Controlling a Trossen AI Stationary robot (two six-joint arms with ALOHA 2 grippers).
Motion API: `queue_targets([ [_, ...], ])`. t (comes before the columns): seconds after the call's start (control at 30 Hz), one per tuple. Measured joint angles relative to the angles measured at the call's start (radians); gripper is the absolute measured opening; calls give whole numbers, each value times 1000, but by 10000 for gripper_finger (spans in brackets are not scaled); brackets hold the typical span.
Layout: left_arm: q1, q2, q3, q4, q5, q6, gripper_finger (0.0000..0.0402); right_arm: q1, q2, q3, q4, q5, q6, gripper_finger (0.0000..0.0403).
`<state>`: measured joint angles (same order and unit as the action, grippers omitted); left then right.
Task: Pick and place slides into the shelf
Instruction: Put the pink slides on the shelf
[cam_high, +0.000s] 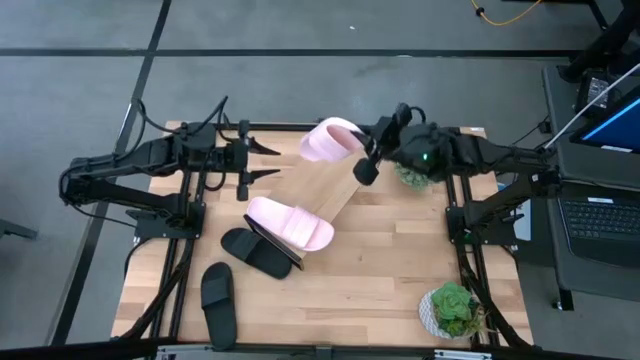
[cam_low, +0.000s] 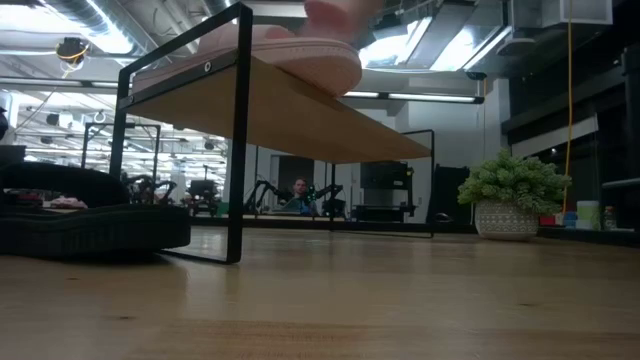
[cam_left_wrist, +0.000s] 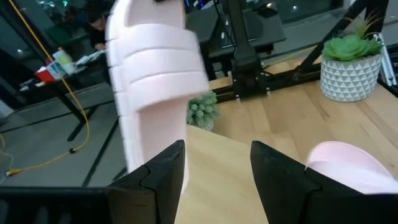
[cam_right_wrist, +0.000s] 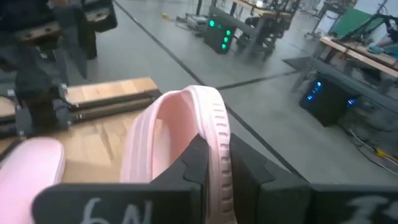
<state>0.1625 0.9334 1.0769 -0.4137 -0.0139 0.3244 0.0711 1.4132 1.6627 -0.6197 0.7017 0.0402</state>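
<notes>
Above the far end of the slanted wood shelf (cam_high: 325, 195), my right gripper (cam_high: 365, 160) is shut on a pale pink slide (cam_high: 330, 140); the left wrist view shows this slide (cam_left_wrist: 155, 81) standing on end. The second pink slide (cam_high: 290, 222) lies sole-down on the shelf's near end, and the low view shows it on top of the board (cam_low: 300, 55). One black slide (cam_high: 258, 252) lies on the table against the shelf's near end. The other black slide (cam_high: 218, 300) lies nearer the near-left corner. My left gripper (cam_high: 262, 160) is open, left of the shelf and touching nothing. My right gripper pinches the pink slide's sole at its strap (cam_right_wrist: 217, 146) end between its two fingers, one finger (cam_right_wrist: 196, 165) in the strap's hollow and the other outside. The fingers come level from the table's right. The slide is lifted clear and tilted, its sole (cam_left_wrist: 137, 143) hanging downward.
A small potted plant (cam_high: 412, 175) sits under the right arm at the far right. A larger one in a white pot (cam_high: 455, 310) stands at the near-right corner. Black metal arm frames run along both table sides. A laptop (cam_high: 600, 215) lies off the table's right.
</notes>
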Motion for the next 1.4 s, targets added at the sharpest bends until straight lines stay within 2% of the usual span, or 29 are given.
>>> queue_targets([
  [0.1,1,-1,-35,21,-1,7,170,58,3,-23,-25,92,48,42],
  [0.2,0,-1,-54,57,-1,26,163,111,-4,-96,-24,204,83,42],
  [0.27,0,-1,-56,75,0,27,159,134,-19,-146,11,241,85,42],
  [0.53,0,-13,-57,95,0,27,154,144,-117,-405,339,292,82,42],
  [0.8,0,-36,-57,90,0,28,154,145,-204,-754,957,304,-72,42],
  [0.93,0,-45,-57,87,1,28,153,155,-210,-872,1162,316,-71,42],
  [1.07,0,-46,-57,85,6,27,153,184,-185,-978,1317,434,0,42],
  [1.2,0,-46,-57,87,9,28,153,209,-112,-1052,1501,484,48,42],
  [1.4,0,-46,-57,93,9,28,153,217,17,-1047,1659,520,76,42],
])
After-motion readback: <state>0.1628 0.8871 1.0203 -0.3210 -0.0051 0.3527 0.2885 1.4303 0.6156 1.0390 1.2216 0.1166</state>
